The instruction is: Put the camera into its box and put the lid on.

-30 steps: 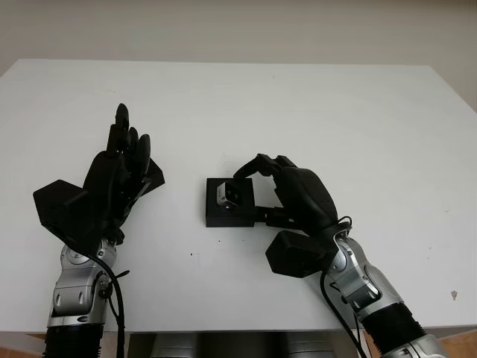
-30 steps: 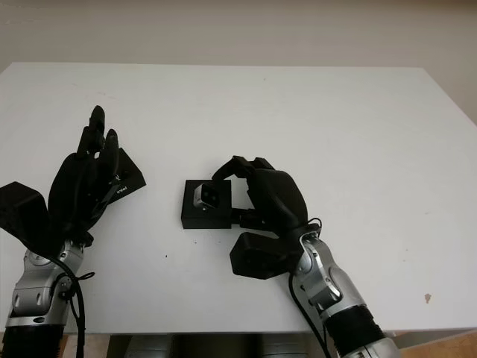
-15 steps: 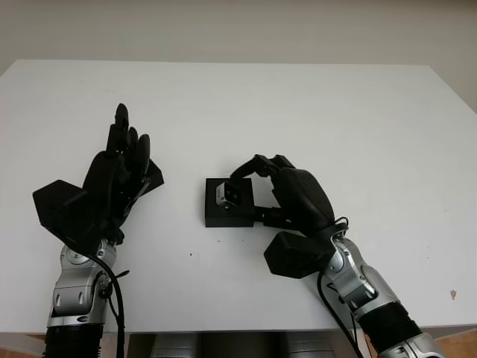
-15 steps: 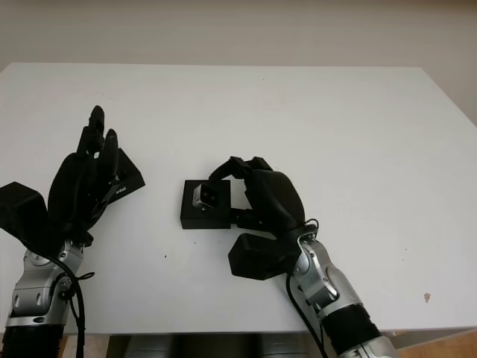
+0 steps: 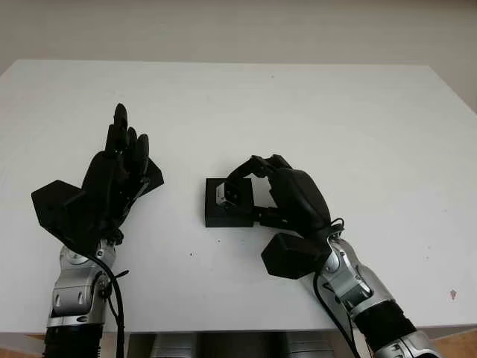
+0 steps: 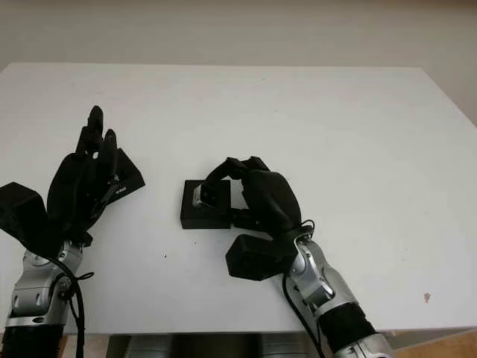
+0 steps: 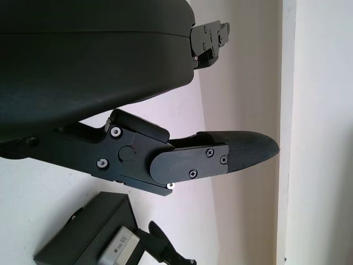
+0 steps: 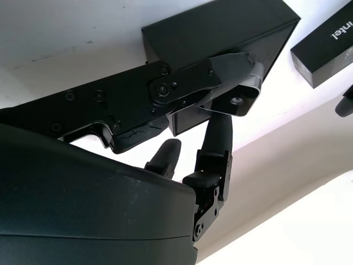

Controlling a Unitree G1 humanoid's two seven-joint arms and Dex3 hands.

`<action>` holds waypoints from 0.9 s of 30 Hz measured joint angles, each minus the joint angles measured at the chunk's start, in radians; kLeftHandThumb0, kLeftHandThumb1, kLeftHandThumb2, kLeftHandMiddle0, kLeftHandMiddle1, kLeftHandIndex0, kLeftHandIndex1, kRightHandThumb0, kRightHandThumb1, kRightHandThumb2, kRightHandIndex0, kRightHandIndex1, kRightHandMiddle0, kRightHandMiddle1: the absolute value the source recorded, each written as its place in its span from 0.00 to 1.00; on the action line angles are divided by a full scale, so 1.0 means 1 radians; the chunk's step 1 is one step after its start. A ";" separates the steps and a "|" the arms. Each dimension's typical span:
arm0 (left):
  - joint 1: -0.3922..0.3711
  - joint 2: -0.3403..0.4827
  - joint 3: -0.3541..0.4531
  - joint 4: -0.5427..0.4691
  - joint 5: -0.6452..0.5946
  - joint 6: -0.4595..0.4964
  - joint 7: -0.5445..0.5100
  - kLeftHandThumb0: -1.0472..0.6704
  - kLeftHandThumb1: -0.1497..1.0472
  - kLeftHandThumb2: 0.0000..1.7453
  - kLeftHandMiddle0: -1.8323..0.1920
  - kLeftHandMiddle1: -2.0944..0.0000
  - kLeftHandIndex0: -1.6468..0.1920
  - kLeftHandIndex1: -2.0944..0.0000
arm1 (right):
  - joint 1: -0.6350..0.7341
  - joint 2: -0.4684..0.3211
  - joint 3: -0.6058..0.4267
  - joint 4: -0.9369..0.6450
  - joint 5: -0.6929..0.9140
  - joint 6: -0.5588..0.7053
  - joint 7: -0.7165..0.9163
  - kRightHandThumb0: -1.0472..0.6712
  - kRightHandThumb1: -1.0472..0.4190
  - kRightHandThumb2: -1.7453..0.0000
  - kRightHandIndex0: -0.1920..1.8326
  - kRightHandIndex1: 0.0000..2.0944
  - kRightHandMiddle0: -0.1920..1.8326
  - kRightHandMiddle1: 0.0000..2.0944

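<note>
A smooth, matte white table (image 5: 298, 112) is seen, with a small square black box (image 5: 227, 203) set near its middle. In the box a small camera (image 5: 226, 194) with a silvery metal face is seated, tilted a little by the look of it. The right hand (image 5: 287, 195) is arched over the box's right side; its hard black fingers (image 8: 220, 74) are curled down onto the camera, one pad pressed against the silver body and another finger below it, so the camera is taken to be gripped, though the contact is partly hidden by the hand's own shell. The right forearm, grey metal with black cabling, is angled in from the lower right.

A flat black rectangular lid (image 6: 125, 181), printed with white lettering, is seen at the left, just beside or under the left hand (image 5: 112, 179). That hand is held open with its fingers pointed away from the robot, and nothing is grasped by it.
</note>
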 measured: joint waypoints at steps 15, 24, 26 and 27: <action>0.007 -0.003 0.001 0.000 -0.007 0.001 -0.002 0.17 1.00 0.30 1.00 1.00 1.00 1.00 | -0.014 0.003 0.016 0.033 -0.037 -0.019 -0.076 0.32 0.09 0.97 0.20 0.52 0.39 0.62; 0.009 -0.003 0.001 -0.001 -0.007 0.000 -0.003 0.16 1.00 0.30 1.00 1.00 1.00 1.00 | -0.031 -0.002 0.031 0.084 -0.069 -0.068 -0.154 0.35 0.07 0.97 0.18 0.52 0.36 0.65; 0.009 -0.003 0.001 -0.001 -0.007 0.000 -0.004 0.16 1.00 0.31 1.00 1.00 1.00 1.00 | -0.034 -0.004 0.031 0.092 -0.069 -0.077 -0.163 0.36 0.08 0.97 0.19 0.52 0.36 0.65; 0.009 -0.003 0.001 -0.001 -0.007 0.000 -0.004 0.16 1.00 0.31 1.00 1.00 1.00 1.00 | -0.037 -0.004 0.032 0.099 -0.069 -0.085 -0.170 0.36 0.08 0.97 0.19 0.51 0.36 0.65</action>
